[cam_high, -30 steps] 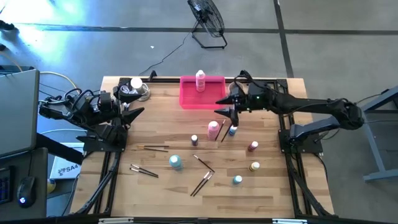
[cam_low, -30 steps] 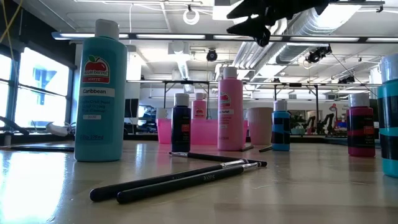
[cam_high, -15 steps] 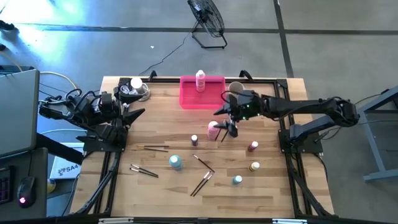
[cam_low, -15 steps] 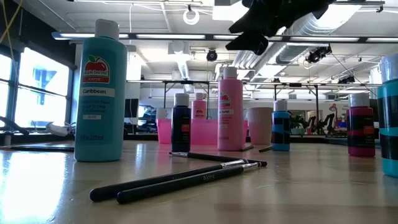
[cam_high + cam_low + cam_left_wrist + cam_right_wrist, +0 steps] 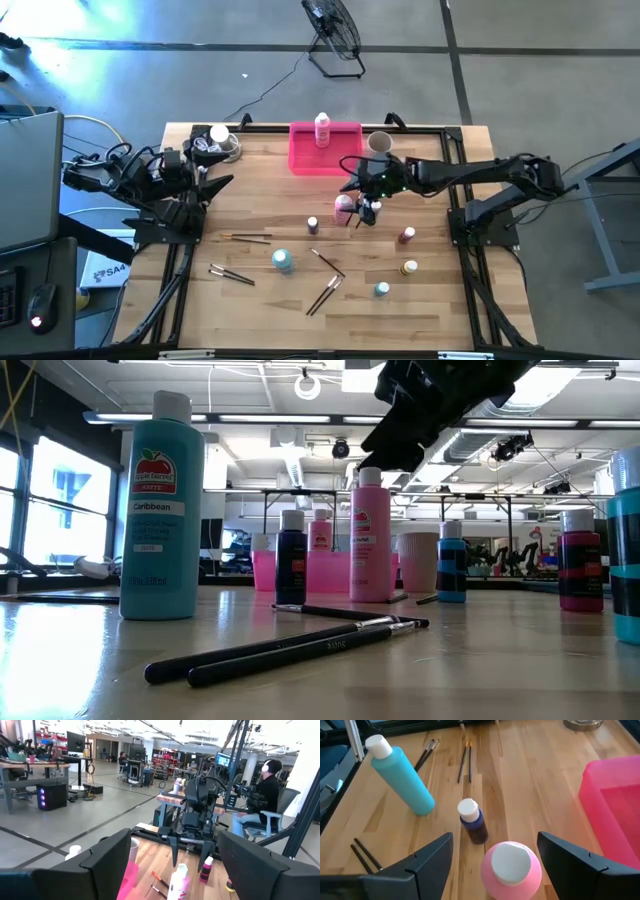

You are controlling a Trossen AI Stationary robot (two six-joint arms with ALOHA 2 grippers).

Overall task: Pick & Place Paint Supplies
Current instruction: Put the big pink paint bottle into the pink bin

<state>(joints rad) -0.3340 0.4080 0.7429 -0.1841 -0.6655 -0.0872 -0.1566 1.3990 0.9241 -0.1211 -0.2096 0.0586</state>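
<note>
Under the open right gripper (image 5: 495, 851), pink bottle (image 5: 511, 870) stands upright.

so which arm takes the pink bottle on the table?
Right. Its tool is open and sits right above the pink bottle, fingers either side of the cap. The left tool is parked at the table's left edge, far from it.
</note>
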